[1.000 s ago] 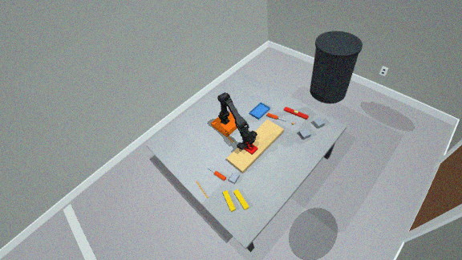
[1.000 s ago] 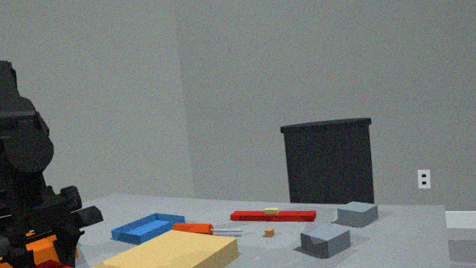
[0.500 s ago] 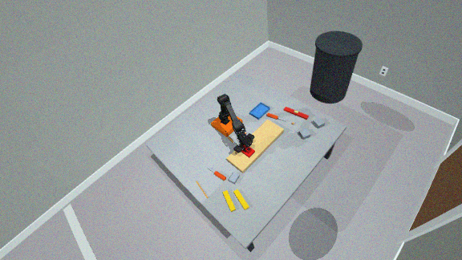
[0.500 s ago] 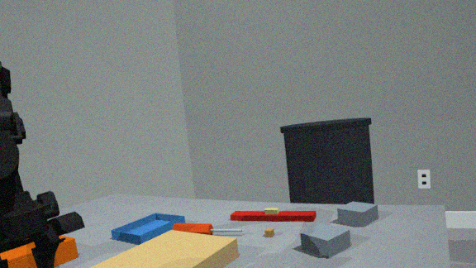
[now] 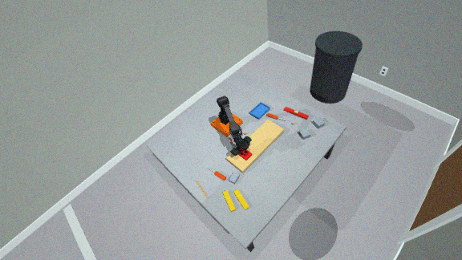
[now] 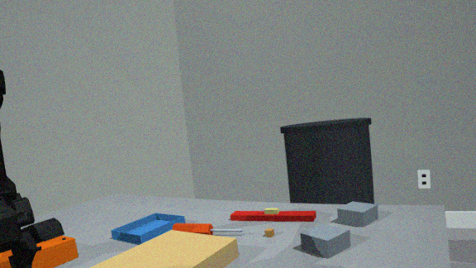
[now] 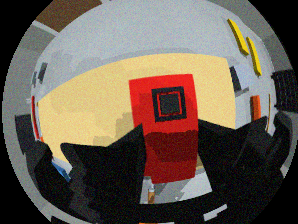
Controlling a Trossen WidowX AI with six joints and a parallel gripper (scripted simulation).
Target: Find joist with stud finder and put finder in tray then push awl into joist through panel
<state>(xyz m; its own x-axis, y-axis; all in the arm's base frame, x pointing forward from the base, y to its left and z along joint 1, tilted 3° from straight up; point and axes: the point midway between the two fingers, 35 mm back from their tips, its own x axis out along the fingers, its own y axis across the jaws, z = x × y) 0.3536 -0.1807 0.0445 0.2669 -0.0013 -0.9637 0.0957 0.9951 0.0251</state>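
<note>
My gripper is shut on the red stud finder, which has a dark square display. The stud finder is low over the near-left end of the pale wooden panel; I cannot tell whether it touches. The blue tray is empty, beyond the panel. One orange-handled tool lies beside the tray. Another orange-handled tool lies off the panel's near end. I cannot tell for certain which is the awl.
A red level and two grey blocks lie past the panel's far end. A small grey block, two yellow bars and a thin orange stick lie off the near end.
</note>
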